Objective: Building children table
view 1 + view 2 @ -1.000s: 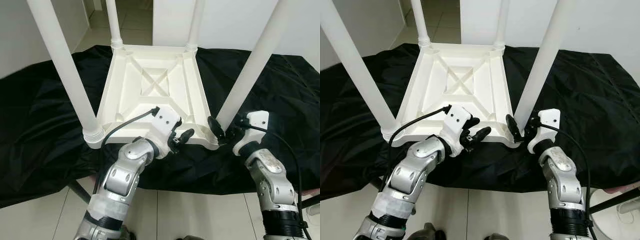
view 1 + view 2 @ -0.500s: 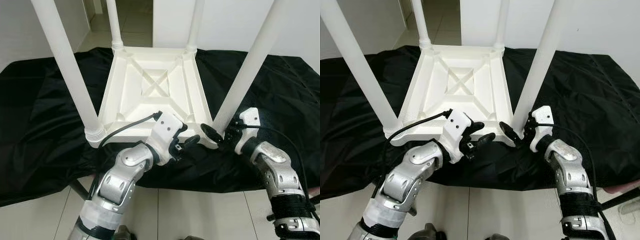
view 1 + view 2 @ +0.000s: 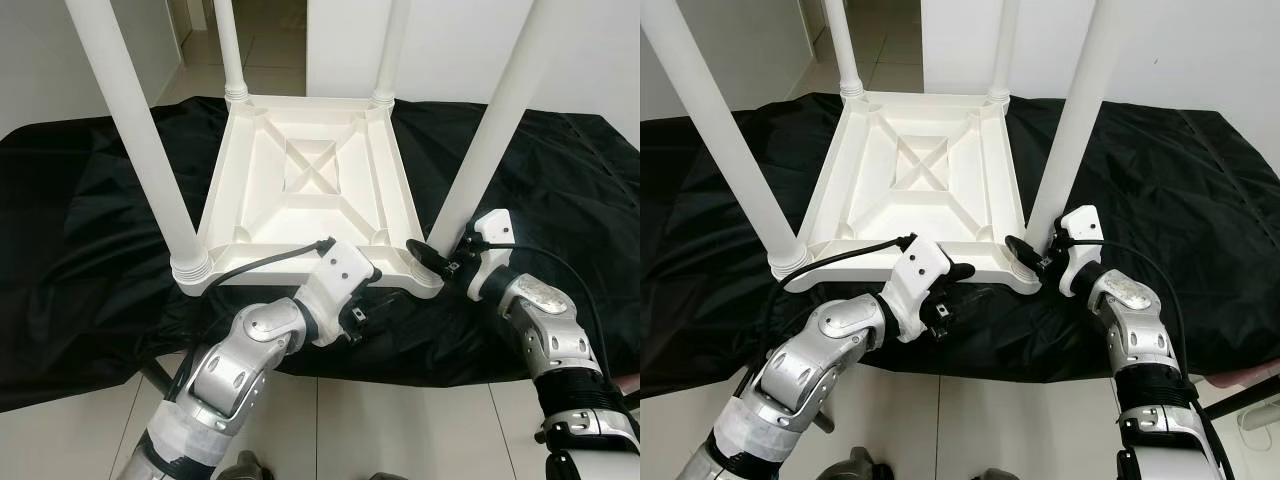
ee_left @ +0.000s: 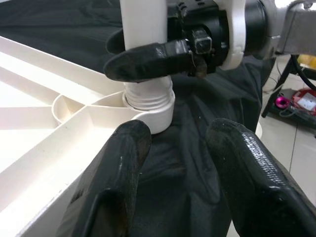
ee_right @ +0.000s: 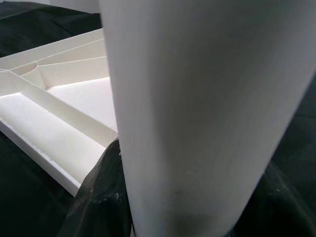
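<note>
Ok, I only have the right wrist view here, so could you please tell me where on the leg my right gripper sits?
Observer: The right gripper is at the socket end of the near right leg, with one finger across it just above the ribbed collar.
Operator: Thanks, and the left gripper?
Observer: The left gripper hovers open by the near edge of the upturned tabletop, pointing at that same corner and holding nothing.
Operator: And the other legs?
Observer: Three more legs stand upright at their corners.
</note>
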Robot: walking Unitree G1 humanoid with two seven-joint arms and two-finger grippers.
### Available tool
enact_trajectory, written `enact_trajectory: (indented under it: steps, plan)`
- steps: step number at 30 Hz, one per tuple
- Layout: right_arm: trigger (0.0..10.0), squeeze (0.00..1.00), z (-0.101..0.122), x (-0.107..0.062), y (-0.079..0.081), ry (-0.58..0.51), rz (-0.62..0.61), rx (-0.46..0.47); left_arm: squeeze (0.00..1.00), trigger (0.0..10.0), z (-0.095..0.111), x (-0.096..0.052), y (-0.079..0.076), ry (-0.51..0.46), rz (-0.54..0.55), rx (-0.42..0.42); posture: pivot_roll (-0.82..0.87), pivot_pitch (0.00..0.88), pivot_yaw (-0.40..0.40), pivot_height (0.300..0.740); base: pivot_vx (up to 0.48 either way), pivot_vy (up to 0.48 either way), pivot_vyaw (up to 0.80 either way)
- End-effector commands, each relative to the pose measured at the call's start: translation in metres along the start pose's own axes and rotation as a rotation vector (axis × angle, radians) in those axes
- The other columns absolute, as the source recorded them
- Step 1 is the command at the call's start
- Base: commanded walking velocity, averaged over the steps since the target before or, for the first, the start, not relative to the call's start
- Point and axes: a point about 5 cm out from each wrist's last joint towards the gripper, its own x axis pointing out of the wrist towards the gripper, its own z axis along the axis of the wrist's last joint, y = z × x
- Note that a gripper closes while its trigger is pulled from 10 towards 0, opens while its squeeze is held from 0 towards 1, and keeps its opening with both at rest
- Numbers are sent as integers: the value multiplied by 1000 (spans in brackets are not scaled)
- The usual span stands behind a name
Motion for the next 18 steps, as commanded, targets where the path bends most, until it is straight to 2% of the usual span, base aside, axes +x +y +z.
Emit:
enact_trajectory:
  steps: [1, 4, 6, 10, 15, 17, 18]
  plan:
    - [10000, 0, -14, -1, 4, 48, -15, 37, 0, 10000, 0, 2, -7, 19, -163, 22, -33, 0, 23, 740, 0, 0, 0]
    - [10000, 0, -15, 0, 6, 51, -30, 43, 0, 10000, -1, 2, -7, 24, -154, 25, -37, 0, 21, 740, 0, 0, 0]
    - [10000, 0, -17, 4, 8, 65, -143, 46, 0, 10000, 0, 3, -4, 13, -131, 24, -41, 0, 21, 740, 0, 0, 0]
    - [10000, 0, -20, 7, 15, 69, -237, 71, 0, 10000, 4, 4, -1, -18, -111, 20, -44, 0, 20, 740, 0, 0, 0]
    - [10000, 0, -22, 8, 23, 70, -281, 94, 0, 10000, 6, 5, 0, -32, -105, 14, -44, 0, 20, 740, 0, 0, 0]
    - [10000, 0, -21, 9, 27, 60, -319, 119, 0, 10000, 6, 6, 0, -32, -99, 13, -62, 0, 22, 740, 0, 0, 0]
    - [10000, 0, -20, 9, 31, 52, -392, 159, 0, 10000, 6, 6, 1, -33, -94, 12, -62, 0, 22, 740, 0, 0, 0]
